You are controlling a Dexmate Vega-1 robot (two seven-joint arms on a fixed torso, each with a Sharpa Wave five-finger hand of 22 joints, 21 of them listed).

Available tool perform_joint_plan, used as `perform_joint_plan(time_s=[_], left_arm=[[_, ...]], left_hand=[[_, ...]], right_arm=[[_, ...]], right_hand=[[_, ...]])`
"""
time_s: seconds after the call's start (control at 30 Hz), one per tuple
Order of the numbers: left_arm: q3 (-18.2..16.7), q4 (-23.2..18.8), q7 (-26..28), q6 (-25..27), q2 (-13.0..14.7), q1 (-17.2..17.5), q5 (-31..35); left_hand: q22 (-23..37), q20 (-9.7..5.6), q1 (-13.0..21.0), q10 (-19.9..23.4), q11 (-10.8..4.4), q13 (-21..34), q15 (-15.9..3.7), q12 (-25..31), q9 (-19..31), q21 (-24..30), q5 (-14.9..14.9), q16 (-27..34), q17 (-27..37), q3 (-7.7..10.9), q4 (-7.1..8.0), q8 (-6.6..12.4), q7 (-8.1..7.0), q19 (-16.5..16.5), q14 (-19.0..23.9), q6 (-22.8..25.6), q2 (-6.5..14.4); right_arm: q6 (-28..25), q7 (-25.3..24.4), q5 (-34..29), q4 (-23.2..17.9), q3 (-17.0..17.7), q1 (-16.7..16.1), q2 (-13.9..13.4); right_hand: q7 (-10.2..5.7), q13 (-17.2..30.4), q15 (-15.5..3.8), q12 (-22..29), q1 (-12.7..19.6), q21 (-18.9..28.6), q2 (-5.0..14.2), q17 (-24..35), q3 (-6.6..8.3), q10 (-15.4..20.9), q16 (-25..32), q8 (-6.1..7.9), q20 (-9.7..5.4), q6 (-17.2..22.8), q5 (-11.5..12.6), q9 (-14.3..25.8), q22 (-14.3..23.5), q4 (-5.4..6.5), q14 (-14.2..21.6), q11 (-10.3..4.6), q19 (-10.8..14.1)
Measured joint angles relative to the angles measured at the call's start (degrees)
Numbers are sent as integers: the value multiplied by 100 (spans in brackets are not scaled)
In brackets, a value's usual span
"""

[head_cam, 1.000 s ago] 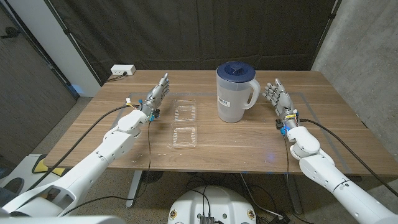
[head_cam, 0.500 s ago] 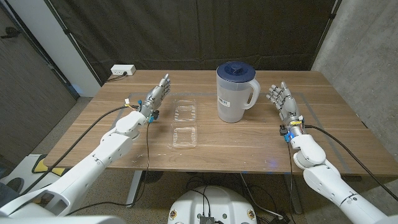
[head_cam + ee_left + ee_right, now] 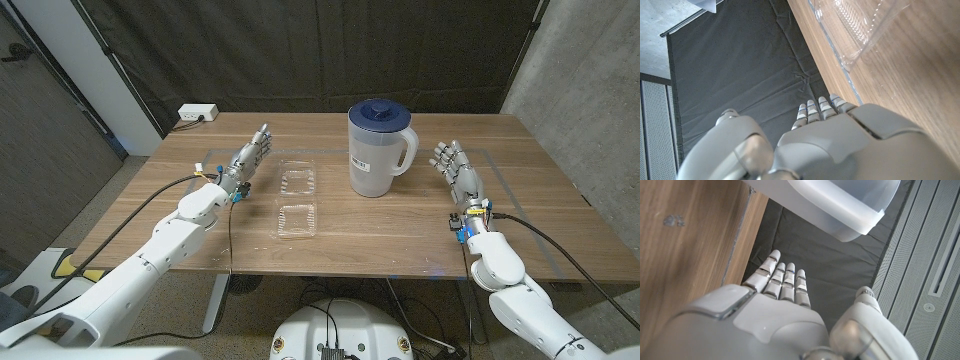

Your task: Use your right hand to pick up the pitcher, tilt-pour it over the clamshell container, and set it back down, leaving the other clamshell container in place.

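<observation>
A translucent pitcher with a dark blue lid stands upright near the table's far middle, its handle turned toward my right side. Its pale handle also shows in the right wrist view. Two clear clamshell containers lie left of it, one farther and one nearer; a clear clamshell edge shows in the left wrist view. My right hand is right of the pitcher, apart from it, fingers extended and holding nothing. My left hand is left of the clamshells, fingers straight, holding nothing.
A white power strip sits at the table's far left corner. Black curtain hangs behind the table. Cables run along both forearms. Bare wood lies between the pitcher and my right hand.
My right hand has drawn back toward the near edge and slightly right, away from the pitcher. My left hand has shifted a little. Pitcher and clamshells have not moved.
</observation>
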Motion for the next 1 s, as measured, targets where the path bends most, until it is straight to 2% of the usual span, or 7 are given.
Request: perform_joint_plan(time_s=[0.2,0.37,0.63,1.0], left_arm=[[-30,48,-77,-35,33,43,-55],[-37,80,-122,-56,33,51,-90],[-43,100,-164,-59,40,61,-121],[-8,146,-256,-54,38,23,-131]], left_hand=[[0,0,46,0,0,0,0,0,0,0,23,0,0,0,0,0,0,0,0,0,46],[0,0,46,0,0,0,0,0,0,0,23,0,0,-16,-16,0,31,0,0,31,46],[0,0,45,26,-26,0,0,0,0,0,23,0,-1,-16,-15,0,1,0,0,61,46],[0,0,61,24,-24,0,0,0,-1,0,23,0,-1,-16,-15,-1,1,-1,-1,61,61]], right_arm=[[-88,-293,-424,-245,84,-234,2],[-221,-477,-687,-438,164,-398,2],[-472,-839,-1195,-691,239,-609,66],[-932,-1344,-1957,-1005,261,-807,181]], right_hand=[[-2,0,-29,0,555,-27,-90,-8,90,-21,-22,0,-10,-2,151,0,-14,-258,29,-20,71],[-22,0,-61,-29,909,-59,-140,-8,168,-52,-45,0,-10,-23,243,30,-14,-335,-3,-51,71],[-85,26,-110,-50,1372,-70,-259,-7,207,-114,-45,0,0,-85,345,30,-14,-374,-54,-111,142],[-95,26,-165,-49,1714,-68,-382,-7,215,-94,-44,23,-9,-95,444,56,-13,-382,2,-131,215]])
